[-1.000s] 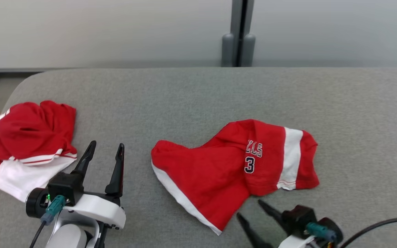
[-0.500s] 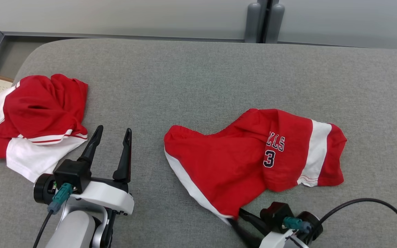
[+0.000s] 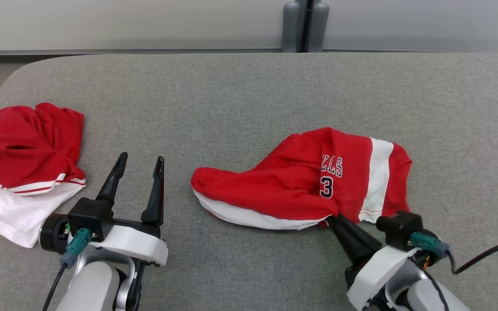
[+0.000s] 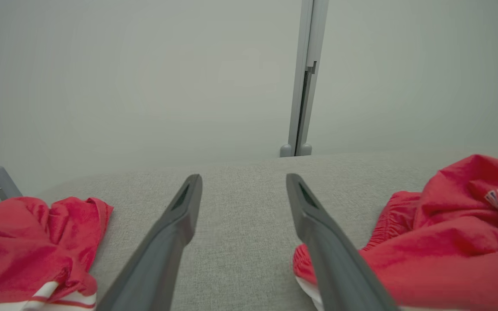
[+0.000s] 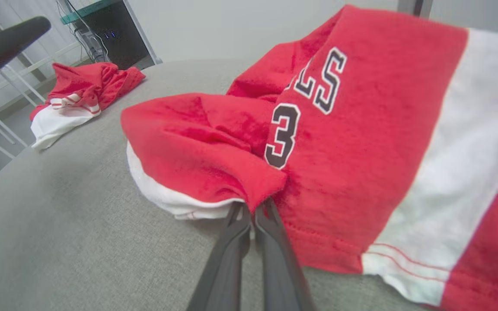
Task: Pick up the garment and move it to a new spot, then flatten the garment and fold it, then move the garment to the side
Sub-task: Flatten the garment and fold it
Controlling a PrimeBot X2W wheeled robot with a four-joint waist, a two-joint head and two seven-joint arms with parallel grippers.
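The garment (image 3: 305, 185) is a pair of red shorts with a white stripe and a dark "3", lying crumpled right of centre on the grey surface; it also fills the right wrist view (image 5: 352, 142) and edges the left wrist view (image 4: 443, 255). My right gripper (image 3: 332, 219) is shut on the garment's near hem, its fingers (image 5: 236, 242) pinched together under a red fold. My left gripper (image 3: 138, 166) stands open to the left of the garment, apart from it, its fingers (image 4: 180, 216) holding nothing.
A second red and white garment (image 3: 20, 164) lies bunched at the left edge of the grey padded surface (image 3: 249, 95). A pale wall with a grey post (image 3: 301, 26) runs behind. A black cable (image 3: 486, 255) trails from my right wrist.
My right gripper moved in to the garment's near hem and shut on it, bunching the lower flap upward. The head camera shifted. The left gripper stays open.
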